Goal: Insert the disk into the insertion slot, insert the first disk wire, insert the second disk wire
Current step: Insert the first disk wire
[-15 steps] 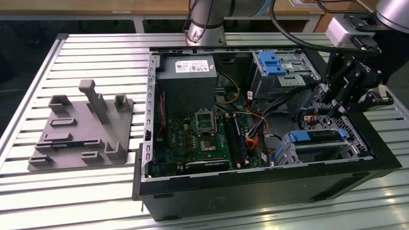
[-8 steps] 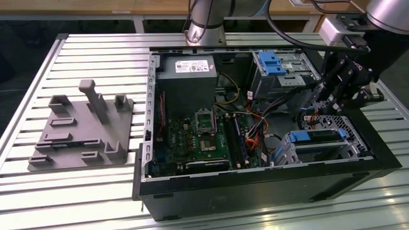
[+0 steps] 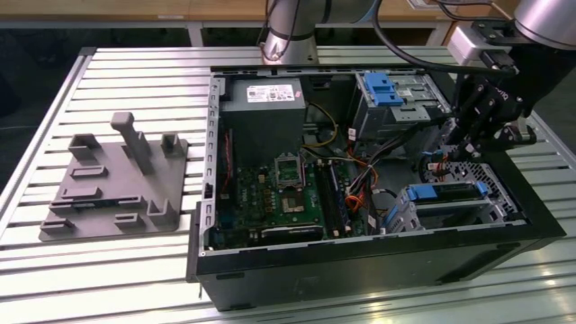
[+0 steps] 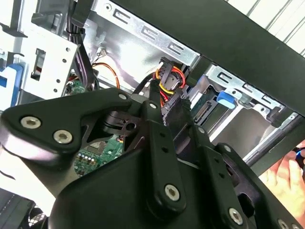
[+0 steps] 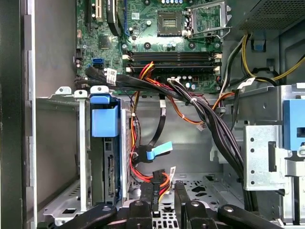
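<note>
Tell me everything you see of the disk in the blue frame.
The disk is a flat silver-grey drive in a bright blue plastic carrier. It sits inside the small perforated grey metal cage, in a corner of the open computer case, at the exterior view's right. Its dark connector edge faces out and looks free of wires. The gripper, shut on a black wire plug, is apart from it.

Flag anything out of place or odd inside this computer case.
Two things. A cable with a blue plug hangs loose beside the disk, its end plugged into nothing visible. A person's hand shows by the case wall, well away from the claw at the red-and-yellow wired plug.
</note>
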Robot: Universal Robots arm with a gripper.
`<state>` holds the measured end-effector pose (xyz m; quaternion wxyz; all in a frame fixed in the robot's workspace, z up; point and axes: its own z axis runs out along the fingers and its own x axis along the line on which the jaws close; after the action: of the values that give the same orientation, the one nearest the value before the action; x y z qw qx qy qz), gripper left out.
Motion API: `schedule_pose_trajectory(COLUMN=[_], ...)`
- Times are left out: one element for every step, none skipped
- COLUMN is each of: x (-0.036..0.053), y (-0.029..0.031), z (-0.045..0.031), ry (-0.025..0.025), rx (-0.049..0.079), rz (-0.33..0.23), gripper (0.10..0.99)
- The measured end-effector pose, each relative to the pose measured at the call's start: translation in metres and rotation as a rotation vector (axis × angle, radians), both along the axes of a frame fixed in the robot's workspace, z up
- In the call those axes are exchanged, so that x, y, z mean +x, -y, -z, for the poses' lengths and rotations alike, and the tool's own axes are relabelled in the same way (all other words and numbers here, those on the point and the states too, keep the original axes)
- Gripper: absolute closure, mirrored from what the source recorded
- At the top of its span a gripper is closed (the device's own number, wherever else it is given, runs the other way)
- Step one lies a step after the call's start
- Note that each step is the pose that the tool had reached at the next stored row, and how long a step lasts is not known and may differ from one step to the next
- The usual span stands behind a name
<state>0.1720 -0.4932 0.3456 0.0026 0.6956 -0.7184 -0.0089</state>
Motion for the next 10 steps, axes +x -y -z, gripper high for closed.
schedule_pose_trajectory(x=[0.0001, 0.0002, 0.0002, 0.0003, 0.0002, 0.0002, -0.0001, -0.0006, -0.0012, -0.0018], y=[-0.0001, -0.0001, -0.0001, 0.0, 0.0, 0.0, -0.0001, -0.0003, -0.0007, -0.0014], z=[0.0, -0.0001, -0.0002, 0.0, -0.0001, 0.0, 0.0, 0.0001, 0.0001, 0.0001], ry=[0.0, 0.0, 0.0, 0.0, 0.0001, 0.0013, 0.0053, 0.0106, 0.0166, 0.0234], rx=[-0.002, -0.006, -0.013, -0.022, -0.03, -0.037, -0.04, -0.04, -0.04, -0.04], rz=[0.001, 0.003, 0.004, 0.005, 0.007, 0.008, 0.011, 0.013, 0.015, 0.016], gripper=[0.757, 0.757, 0.757, 0.757, 0.757, 0.757, 0.757, 0.757, 0.757, 0.757])
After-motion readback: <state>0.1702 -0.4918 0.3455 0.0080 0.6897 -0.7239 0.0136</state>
